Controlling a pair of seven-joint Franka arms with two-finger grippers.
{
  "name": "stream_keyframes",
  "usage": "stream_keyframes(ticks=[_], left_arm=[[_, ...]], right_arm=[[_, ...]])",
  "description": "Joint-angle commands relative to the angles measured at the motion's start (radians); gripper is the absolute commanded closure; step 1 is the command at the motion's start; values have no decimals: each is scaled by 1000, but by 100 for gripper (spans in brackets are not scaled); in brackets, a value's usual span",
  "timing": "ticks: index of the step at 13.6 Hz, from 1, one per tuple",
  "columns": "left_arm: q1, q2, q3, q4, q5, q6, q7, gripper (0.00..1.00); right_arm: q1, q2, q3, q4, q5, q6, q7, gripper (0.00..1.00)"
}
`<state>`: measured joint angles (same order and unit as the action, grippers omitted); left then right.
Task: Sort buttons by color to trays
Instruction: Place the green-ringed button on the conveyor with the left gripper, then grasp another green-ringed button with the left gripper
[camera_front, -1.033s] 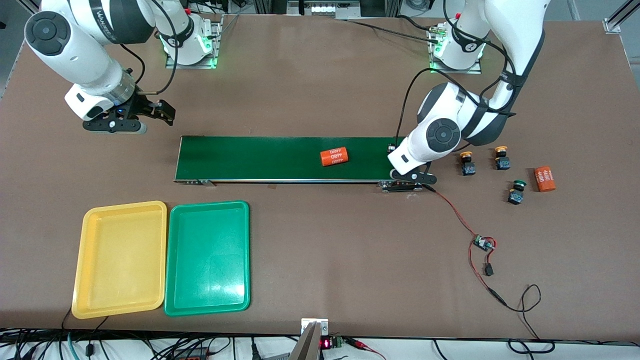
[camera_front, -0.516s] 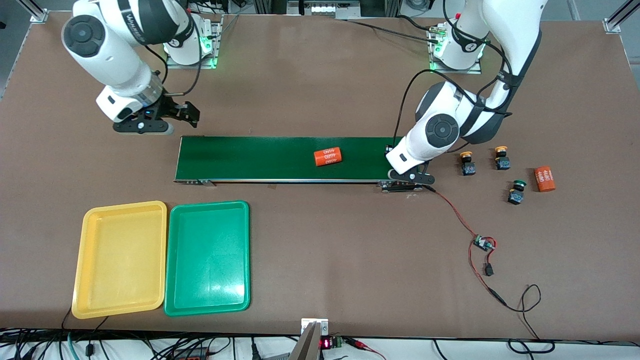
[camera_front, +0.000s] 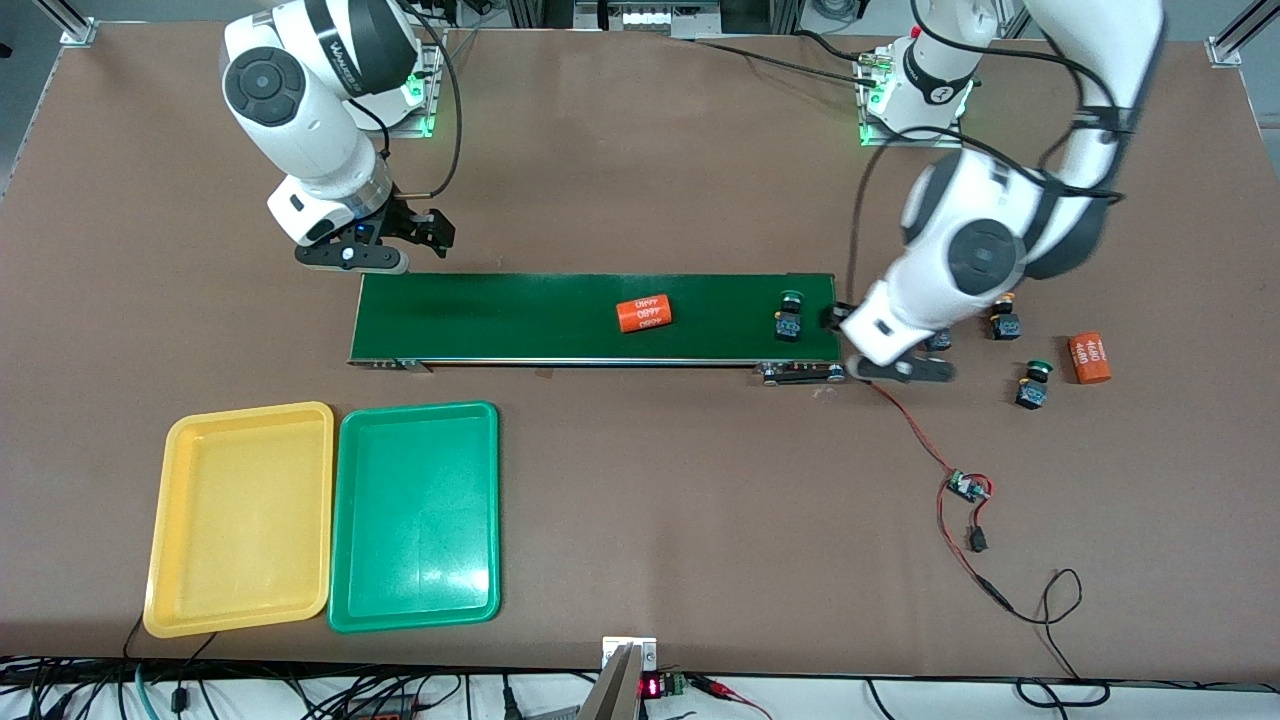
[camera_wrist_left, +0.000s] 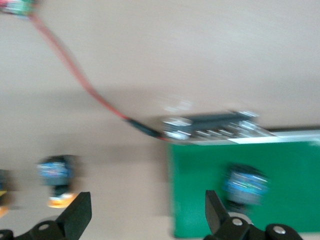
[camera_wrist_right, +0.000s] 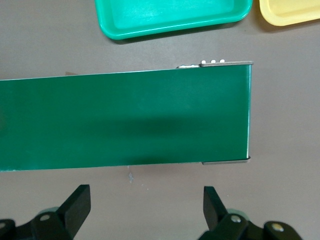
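Note:
A green-capped button (camera_front: 789, 316) (camera_wrist_left: 244, 185) stands on the dark green belt (camera_front: 500, 315) near the left arm's end. My left gripper (camera_front: 845, 322) (camera_wrist_left: 145, 216) is open with nothing between its fingers, over that belt end, just beside the button. One yellow-capped button (camera_front: 1003, 316) and one green-capped button (camera_front: 1033, 383) stand on the table past the belt; my left hand partly hides another yellow one (camera_front: 938, 341) (camera_wrist_left: 56, 175). The yellow tray (camera_front: 240, 520) (camera_wrist_right: 295, 12) and green tray (camera_front: 415, 515) (camera_wrist_right: 170, 15) lie side by side, nearer the front camera. My right gripper (camera_front: 428, 232) (camera_wrist_right: 145, 207) is open over the table by the belt's other end.
An orange cylinder with white numerals (camera_front: 643, 314) lies mid-belt and another (camera_front: 1089, 358) lies on the table near the loose buttons. A red and black wire with a small circuit board (camera_front: 967, 487) runs from the belt's motor end (camera_front: 800, 373) toward the front camera.
My left gripper opened, let the green button go onto the belt and drew off toward the left arm's end. My right arm swung toward the belt. The cylinder on the belt moved toward the right arm's end.

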<state>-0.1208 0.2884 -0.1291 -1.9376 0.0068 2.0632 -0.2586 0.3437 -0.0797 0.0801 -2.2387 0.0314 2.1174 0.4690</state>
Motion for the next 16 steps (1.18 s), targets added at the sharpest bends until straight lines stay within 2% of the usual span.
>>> stream_keyframes(ticks=[1, 2, 5, 8, 11, 16], left_arm=[[67, 32, 51, 8, 120, -3, 65, 0], [107, 44, 52, 8, 165, 9, 68, 0], [225, 101, 52, 23, 180, 64, 103, 0], [335, 195, 52, 66, 168, 142, 376, 0], [380, 238, 52, 68, 167, 187, 556, 0], [395, 284, 49, 66, 128, 227, 689, 0]], right_arm=[[8, 5, -5, 5, 7, 15, 16, 0], [12, 9, -5, 4, 7, 15, 16, 0], [12, 11, -5, 4, 5, 13, 16, 0], [12, 11, -5, 5, 5, 13, 16, 0], [12, 11, -5, 4, 5, 13, 16, 0], [14, 11, -5, 4, 1, 12, 16, 0]])
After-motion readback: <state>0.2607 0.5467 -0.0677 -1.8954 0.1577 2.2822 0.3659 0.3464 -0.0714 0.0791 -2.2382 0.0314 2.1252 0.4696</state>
